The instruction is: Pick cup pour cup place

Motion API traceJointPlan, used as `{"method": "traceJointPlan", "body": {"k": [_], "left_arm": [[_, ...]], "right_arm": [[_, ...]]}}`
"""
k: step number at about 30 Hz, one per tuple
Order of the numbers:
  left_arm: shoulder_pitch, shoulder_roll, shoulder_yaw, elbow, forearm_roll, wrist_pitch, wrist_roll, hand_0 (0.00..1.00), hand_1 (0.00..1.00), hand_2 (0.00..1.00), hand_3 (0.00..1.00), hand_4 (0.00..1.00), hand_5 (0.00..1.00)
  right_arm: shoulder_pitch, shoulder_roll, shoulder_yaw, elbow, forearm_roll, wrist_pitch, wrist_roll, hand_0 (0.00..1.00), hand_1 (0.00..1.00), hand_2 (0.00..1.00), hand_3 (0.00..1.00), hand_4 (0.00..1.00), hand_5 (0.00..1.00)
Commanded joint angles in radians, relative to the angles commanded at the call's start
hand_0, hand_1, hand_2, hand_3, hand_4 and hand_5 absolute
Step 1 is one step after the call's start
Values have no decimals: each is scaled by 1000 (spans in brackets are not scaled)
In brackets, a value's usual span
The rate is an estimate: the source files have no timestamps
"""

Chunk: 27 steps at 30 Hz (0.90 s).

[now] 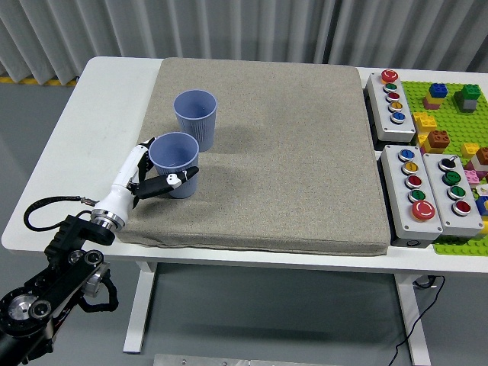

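green brick plate [450, 164] cut off at right edge, near cup [174, 163] side partly hidden by robot hand [156, 177]

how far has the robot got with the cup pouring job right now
Early stage. Done: the left hand has closed its fingers around the near cup. In hand: that cup sits upright on the grey mat, beside and just in front of the far cup. Left: lifting it, tilting it over the far cup, and setting it back down.

Second cup [196, 117] just behind; mat [305, 152] rightward open
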Motion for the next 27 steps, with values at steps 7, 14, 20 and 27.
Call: {"method": "traceJointPlan", "body": {"k": [7, 14, 20, 27], "left_arm": [[4, 3, -7, -13, 13, 5, 0, 709, 621, 599, 589, 888, 246], [8, 21, -34, -41, 43, -3, 11, 678, 615, 597, 584, 885, 242], [0, 61, -61, -78, 43, -7, 18, 660, 606, 594, 578, 883, 238], [-42, 131, -69, -84, 39, -16, 29, 655, 602, 594, 575, 882, 236]], "right_arm": [[-1, 0, 2, 0, -1, 0, 0, 640, 600, 508, 578, 2, 2], [-3, 0, 3, 0, 2, 0, 2, 640, 600, 508, 578, 2, 2], [-3, -3, 2, -1, 9, -2, 4, 640, 600, 508, 578, 2, 2], [-5, -5, -2, -1, 16, -5, 4, 640, 600, 508, 578, 2, 2]]}}
